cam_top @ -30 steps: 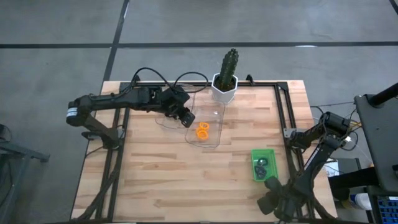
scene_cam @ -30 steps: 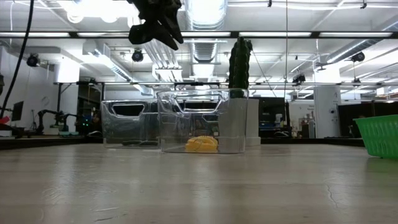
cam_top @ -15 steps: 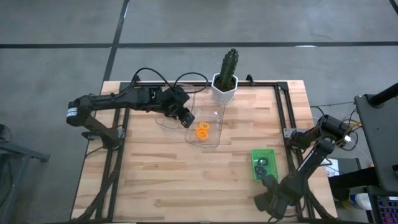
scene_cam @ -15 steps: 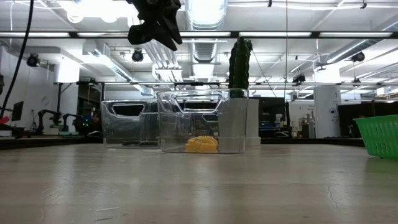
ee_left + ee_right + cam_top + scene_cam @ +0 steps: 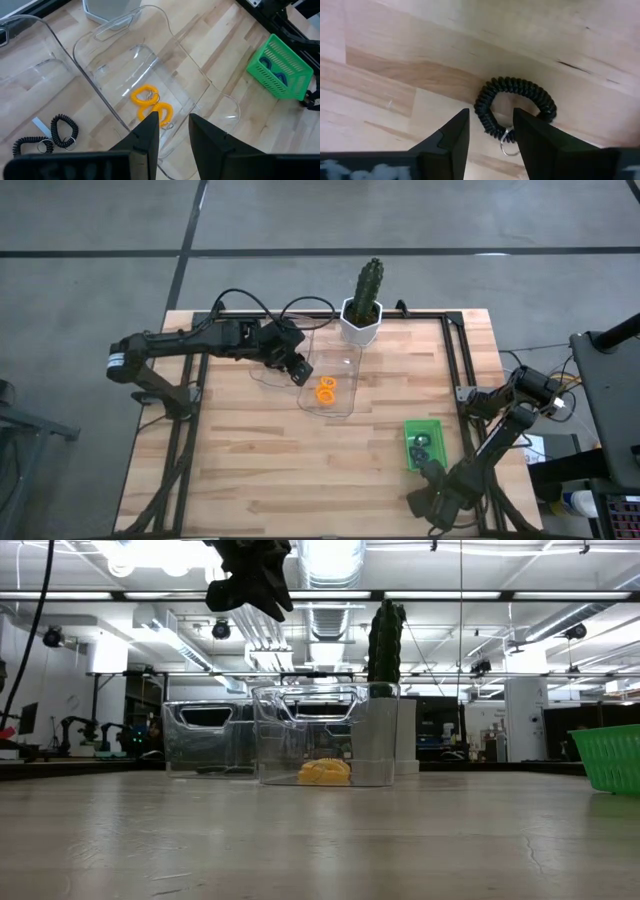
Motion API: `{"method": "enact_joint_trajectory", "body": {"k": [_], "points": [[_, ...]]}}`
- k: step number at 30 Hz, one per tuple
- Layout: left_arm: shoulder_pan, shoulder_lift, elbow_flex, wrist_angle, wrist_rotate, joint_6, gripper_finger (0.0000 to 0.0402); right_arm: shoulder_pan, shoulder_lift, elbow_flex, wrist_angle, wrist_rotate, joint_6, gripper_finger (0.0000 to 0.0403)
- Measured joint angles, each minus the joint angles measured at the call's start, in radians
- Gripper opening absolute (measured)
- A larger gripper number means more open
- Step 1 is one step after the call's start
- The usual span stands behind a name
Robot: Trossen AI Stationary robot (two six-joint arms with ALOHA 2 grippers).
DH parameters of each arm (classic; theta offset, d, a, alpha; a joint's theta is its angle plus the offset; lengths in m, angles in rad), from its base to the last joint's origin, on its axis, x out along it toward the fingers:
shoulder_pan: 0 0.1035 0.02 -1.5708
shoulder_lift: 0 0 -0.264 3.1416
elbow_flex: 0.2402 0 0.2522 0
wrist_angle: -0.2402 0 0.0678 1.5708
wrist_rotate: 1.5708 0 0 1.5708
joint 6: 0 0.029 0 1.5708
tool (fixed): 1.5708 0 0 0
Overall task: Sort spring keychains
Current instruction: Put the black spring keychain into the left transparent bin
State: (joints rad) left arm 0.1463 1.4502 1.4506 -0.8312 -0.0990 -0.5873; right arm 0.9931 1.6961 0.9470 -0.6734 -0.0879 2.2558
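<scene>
High view: the table (image 5: 250, 450) is seen from straight above, with a potted cactus (image 5: 364, 302) at its far edge.
Left gripper (image 5: 297, 369): held over the far left part of the table, above the edge of a clear tray (image 5: 345, 380); whether its fingers are parted cannot be told here.
Orange keychains (image 5: 326, 389): seen lying inside that clear tray.
Green basket (image 5: 423, 444): set near the right side of the table, with dark coils seen inside it.
Right gripper (image 5: 430, 502): lowered at the near right edge of the table, just in front of the green basket.

Low view: the clear tray (image 5: 322, 736) is seen with the orange keychains (image 5: 324, 772) on its floor, a second clear tray (image 5: 205, 738) beside it, and the left gripper (image 5: 250, 585) hanging above both.

Left wrist view: the fingers (image 5: 148, 135) are seen parted, with nothing between them, above the orange keychains (image 5: 152, 104).
Black keychains (image 5: 65, 130): two are seen inside the second clear tray, beside a pale tag.

Right wrist view: the fingers (image 5: 455, 132) are seen spread apart, closed on nothing.
Black keychain (image 5: 512, 108): seen lying flat on the wood just ahead of the fingertips, its metal ring toward the gap between them.
</scene>
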Motion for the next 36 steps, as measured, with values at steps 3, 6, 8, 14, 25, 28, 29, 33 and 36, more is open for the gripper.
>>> {"method": "enact_joint_trajectory", "body": {"k": [3, 6, 8, 14, 25, 28, 29, 33, 36], "points": [[0.0, 0.0, 0.0, 0.0, 0.0, 0.0, 0.0098, -0.009, 0.014, 0.0, 0.012, -0.001, -0.005, 0.0151], [0.0, 0.0, 0.0, 0.0, 0.0, 0.0, 0.0098, -0.015, 0.028, -0.001, 0.024, -0.005, -0.012, 0.0146], [0.0, 0.0, 0.0, 0.0, 0.0, 0.0, 0.0098, -0.018, 0.037, 0.002, 0.024, -0.014, -0.011, 0.014], [0.0, 0.0, 0.0, 0.0, 0.0, 0.0, 0.0098, -0.025, 0.058, 0.003, 0.028, -0.07, 0.002, 0.0103], [0.0, 0.0, 0.0, 0.0, 0.0, 0.008, 0.0098, -0.025, 0.04, 0.013, 0.026, -0.074, 0.009, 0.0017], [0.0, 0.0, 0.0, -0.001, 0.001, 0.02, 0.0098, -0.024, 0.031, 0.046, 0.028, -0.074, -0.034, 0.0016], [0.0, 0.0, 0.0, -0.002, 0.002, 0.024, 0.0098, -0.024, 0.02, 0.063, 0.028, -0.074, -0.061, 0.0015], [0.0, 0.0, 0.0, -0.025, 0.004, 0.054, 0.0098, -0.024, -0.017, 0.141, 0.028, -0.066, -0.206, 0.0014], [0.0, 0.0, 0.0, -0.047, 0.005, 0.075, 0.0098, -0.024, -0.054, 0.203, 0.033, 0.016, -0.321, 0.0014]]}}
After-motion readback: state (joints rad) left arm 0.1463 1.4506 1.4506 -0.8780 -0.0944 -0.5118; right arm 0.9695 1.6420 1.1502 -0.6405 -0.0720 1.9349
